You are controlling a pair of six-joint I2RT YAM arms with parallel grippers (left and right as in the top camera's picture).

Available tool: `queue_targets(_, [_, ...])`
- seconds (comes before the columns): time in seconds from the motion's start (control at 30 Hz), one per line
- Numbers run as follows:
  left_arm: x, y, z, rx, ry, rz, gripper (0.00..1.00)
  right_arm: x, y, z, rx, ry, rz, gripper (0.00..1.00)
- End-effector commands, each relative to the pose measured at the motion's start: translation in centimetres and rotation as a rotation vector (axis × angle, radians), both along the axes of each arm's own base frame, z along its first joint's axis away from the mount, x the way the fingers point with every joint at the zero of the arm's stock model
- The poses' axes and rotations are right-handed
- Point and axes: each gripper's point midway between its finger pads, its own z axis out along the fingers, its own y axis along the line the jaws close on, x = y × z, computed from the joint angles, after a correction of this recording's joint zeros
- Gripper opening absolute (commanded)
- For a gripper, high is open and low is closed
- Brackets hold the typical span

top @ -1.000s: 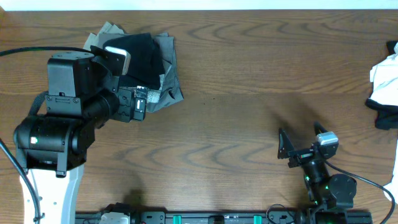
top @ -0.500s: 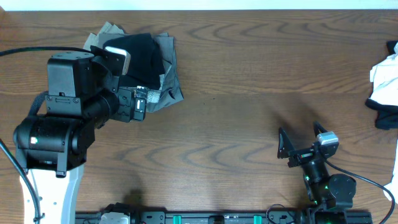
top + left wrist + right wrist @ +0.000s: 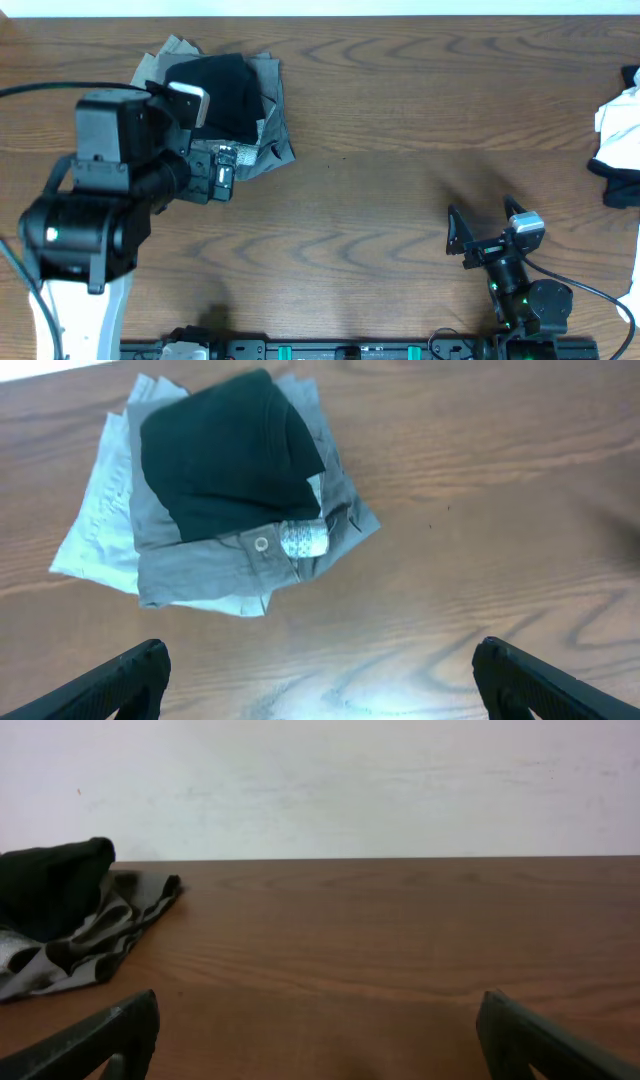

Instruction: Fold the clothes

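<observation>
The clothes (image 3: 225, 470) lie in a folded stack at the table's far left: a black piece on top, a grey piece with a buttoned waistband (image 3: 262, 544) beneath it, and a pale khaki piece (image 3: 95, 530) at the bottom. The same stack of clothes (image 3: 240, 95) shows from overhead, partly under my left arm (image 3: 110, 180). My left gripper (image 3: 322, 678) hangs open above bare wood, just short of the stack, holding nothing. Near the front right, my right gripper (image 3: 482, 225) is open and empty. In the right wrist view the right gripper (image 3: 322, 1040) faces bare table and the wall, with the clothes (image 3: 70, 910) off at the left edge.
A heap of white and black cloth (image 3: 620, 140) lies at the right edge of the table. A black cable (image 3: 40, 85) runs in from the left to my left arm. The wall rises behind the table's far edge (image 3: 380, 857).
My left arm has shifted slightly toward the front left. The stack and the right arm have not moved.
</observation>
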Motion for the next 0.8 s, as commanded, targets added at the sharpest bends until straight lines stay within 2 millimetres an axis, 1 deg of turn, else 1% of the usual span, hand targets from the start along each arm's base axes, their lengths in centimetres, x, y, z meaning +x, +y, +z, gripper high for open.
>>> queue_targets(0.0, [-1.3, 0.1, 2.0, -0.024, -0.104, 0.013, 0.98, 0.0, 0.2, -0.1, 0.013, 0.001, 0.008, 0.99])
queue_targets(0.1, [-1.6, 0.5, 4.4, -0.033, -0.252, 0.025, 0.98, 0.0, 0.2, -0.1, 0.013, 0.001, 0.008, 0.99])
queue_targets(0.17, [-2.1, 1.0, 5.6, -0.041, -0.331, 0.042, 0.98, 0.0, 0.2, -0.1, 0.013, 0.001, 0.008, 0.99])
queue_targets(0.23, [-2.9, 1.6, 6.3, -0.044, -0.396, 0.063, 0.98, 0.0, 0.2, -0.1, 0.013, 0.001, 0.008, 0.99])
queue_targets(0.33, [-4.3, 2.3, 6.5, -0.046, -0.47, 0.087, 0.98, 0.0, 0.2, -0.1, 0.013, 0.001, 0.008, 0.99])
queue_targets(0.43, [-5.9, 2.6, 5.8, -0.048, -0.507, 0.094, 0.98, 0.0, 0.2, -0.1, 0.013, 0.001, 0.008, 0.99])
queue_targets(0.57, [-7.6, 2.6, 3.8, -0.052, -0.554, 0.094, 0.98, 0.0, 0.2, -0.1, 0.013, 0.001, 0.008, 0.99])
queue_targets(0.77, [-8.7, 2.7, 0.7, -0.061, -0.654, 0.092, 0.98, 0.0, 0.2, -0.1, 0.013, 0.001, 0.008, 0.99])
